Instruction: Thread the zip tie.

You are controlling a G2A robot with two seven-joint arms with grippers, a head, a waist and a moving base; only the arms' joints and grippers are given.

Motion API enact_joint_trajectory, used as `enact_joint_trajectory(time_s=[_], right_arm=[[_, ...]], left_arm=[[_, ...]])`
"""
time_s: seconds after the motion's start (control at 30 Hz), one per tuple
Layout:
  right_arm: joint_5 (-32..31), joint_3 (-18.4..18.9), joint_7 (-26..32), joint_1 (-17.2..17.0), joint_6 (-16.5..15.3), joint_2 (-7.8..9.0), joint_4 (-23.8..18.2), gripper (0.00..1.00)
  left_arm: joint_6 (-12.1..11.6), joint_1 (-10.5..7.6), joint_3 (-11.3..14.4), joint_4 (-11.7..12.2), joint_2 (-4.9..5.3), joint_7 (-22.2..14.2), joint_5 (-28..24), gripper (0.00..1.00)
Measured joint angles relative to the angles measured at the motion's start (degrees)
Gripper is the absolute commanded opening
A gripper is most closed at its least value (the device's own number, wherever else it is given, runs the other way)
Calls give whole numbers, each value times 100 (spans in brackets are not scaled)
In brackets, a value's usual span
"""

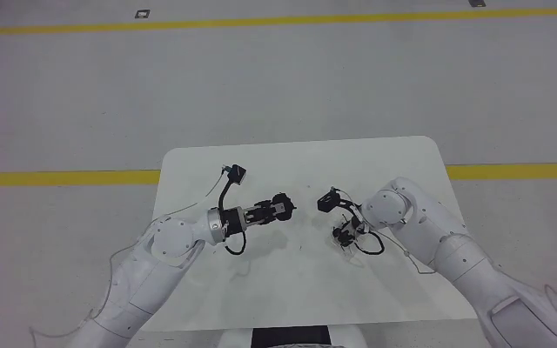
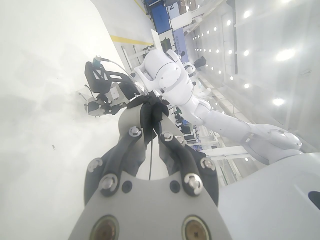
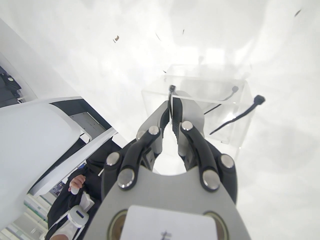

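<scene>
Table (image 1: 392,165): white, with both arms over its middle and their grippers set apart from each other.

Box (image 3: 200,78): clear-walled, just beyond the right gripper (image 3: 172,111). A spare tie (image 3: 240,116) leans in it with its head above the rim.

Right gripper: fingers closed on the tie (image 3: 172,89), whose head stands just clear of the fingertips.

Left gripper (image 2: 152,111): fingers closed on a bulky, bunched black thing that sticks out past their tips, with a thin black strand running back between them. The strand looks like a tie strap. Whether it belongs to the same tie cannot be told.

Assessment: threading is not yet done, since head and strap end are apart.

Risks:
- The head is small, so a slight tilt in either grip would send the strap tip past the slot.
- The strap is thin and flexible, and may buckle if pushed off-line.
- With little of the head held, contact could twist it or pull it free.
- The box is close enough to the right gripper to be knocked.
</scene>
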Motion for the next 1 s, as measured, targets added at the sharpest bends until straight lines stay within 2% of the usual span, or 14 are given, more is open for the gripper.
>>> enact_joint_trajectory(time_s=[0.17, 0.33, 0.53, 0.87, 1.0], right_arm=[[4, 46, -54, -8, -6, 14, 4, 0], [-33, 244, -120, -121, 29, 101, -206, 0], [-37, 744, -322, -486, -63, 309, -762, 0], [73, 1769, -775, -1406, -346, 672, -1929, 0], [73, 1962, -982, -1641, -340, 753, -2270, 0]], left_arm=[[0, 0, 0, 0, 0, 0, 0, 0], [0, 0, 0, 0, 0, 0, 0, 0], [0, 0, 0, 0, 0, 0, 0, 0], [0, 0, 0, 0, 0, 0, 0, 0], [0, 0, 0, 0, 0, 0, 0, 0]])
